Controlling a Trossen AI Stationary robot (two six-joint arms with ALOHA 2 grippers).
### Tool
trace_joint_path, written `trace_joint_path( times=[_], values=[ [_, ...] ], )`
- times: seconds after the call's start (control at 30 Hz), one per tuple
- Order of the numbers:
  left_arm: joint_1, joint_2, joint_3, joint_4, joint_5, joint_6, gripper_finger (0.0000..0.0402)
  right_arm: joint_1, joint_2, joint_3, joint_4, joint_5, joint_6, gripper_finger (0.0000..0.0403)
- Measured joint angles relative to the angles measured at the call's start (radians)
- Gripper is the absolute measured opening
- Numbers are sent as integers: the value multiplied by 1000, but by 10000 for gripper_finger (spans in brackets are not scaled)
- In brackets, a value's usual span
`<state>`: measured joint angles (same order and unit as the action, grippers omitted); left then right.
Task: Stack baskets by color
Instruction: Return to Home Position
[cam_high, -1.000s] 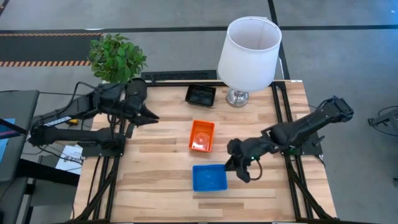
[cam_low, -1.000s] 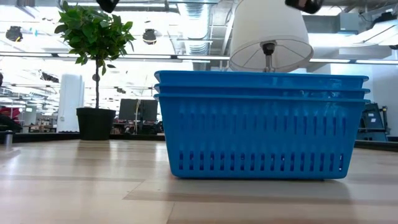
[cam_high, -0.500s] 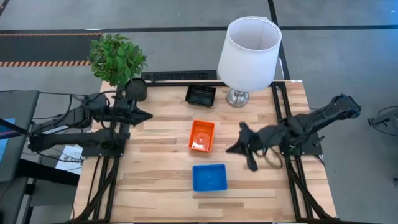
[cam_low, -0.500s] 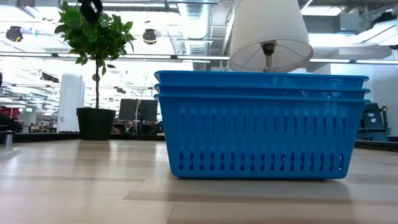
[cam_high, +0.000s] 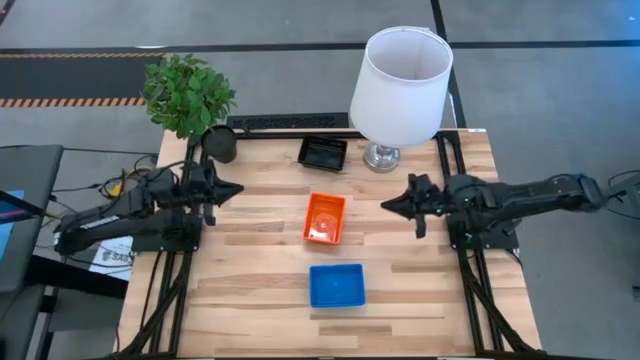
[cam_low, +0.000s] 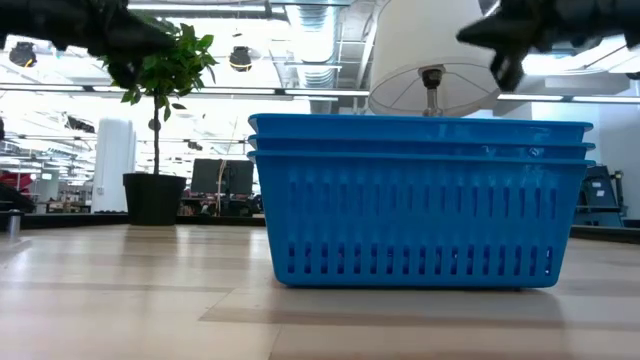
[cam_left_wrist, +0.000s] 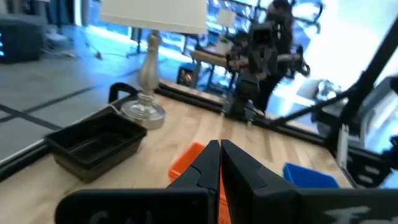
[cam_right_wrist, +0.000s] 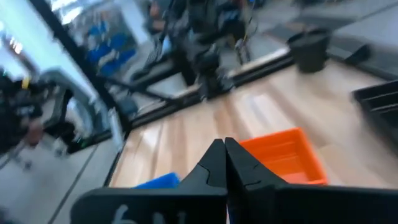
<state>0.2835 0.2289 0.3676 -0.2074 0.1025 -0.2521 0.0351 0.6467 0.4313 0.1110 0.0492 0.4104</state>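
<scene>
Colours look sorted. Reading the high view as a dial on the tabletop (cam_high: 250, 285): blue stack (cam_high: 337, 286) at 6 o'clock, orange stack (cam_high: 325, 218) at centre, black stack (cam_high: 323, 153) at 12, all well apart. Low view shows three blue rims nested level, so that pile looks settled. Can't count the orange or black ones.

Left tool (cam_high: 232, 188) hangs at 9 o'clock, tips pressed together, nothing btwn them, pointing twd centre. Right tool (cam_high: 390, 204) is at 3 o'clock, also pressed together & empty, pointing back at it. Both are clear of the baskets.

My read: job approx done, only the retreat to rest pose left. Risks from here:
- Right arm is near the base of the lamp (cam_high: 400, 85) at 1 o'clock. A wide swing going back could clip it & tip the lamp onto the black stack.
- Left arm is just beside the plant pot (cam_high: 222, 143) at 10–11. Elbow drift could knock it.
- Either tool dipping low while folding could nudge the orange stack, which is nearest to both.
</scene>
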Motion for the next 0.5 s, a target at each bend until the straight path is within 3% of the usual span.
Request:
trace_joint_path(
  times=[0.23,0.5],
  values=[
    [31,-179,-155,90,-2,-104,0,-86,-149,-207,194,6,25,3],
    [31,-217,-194,20,-18,-153,0,-90,-334,-275,72,6,21,3]
  ],
)
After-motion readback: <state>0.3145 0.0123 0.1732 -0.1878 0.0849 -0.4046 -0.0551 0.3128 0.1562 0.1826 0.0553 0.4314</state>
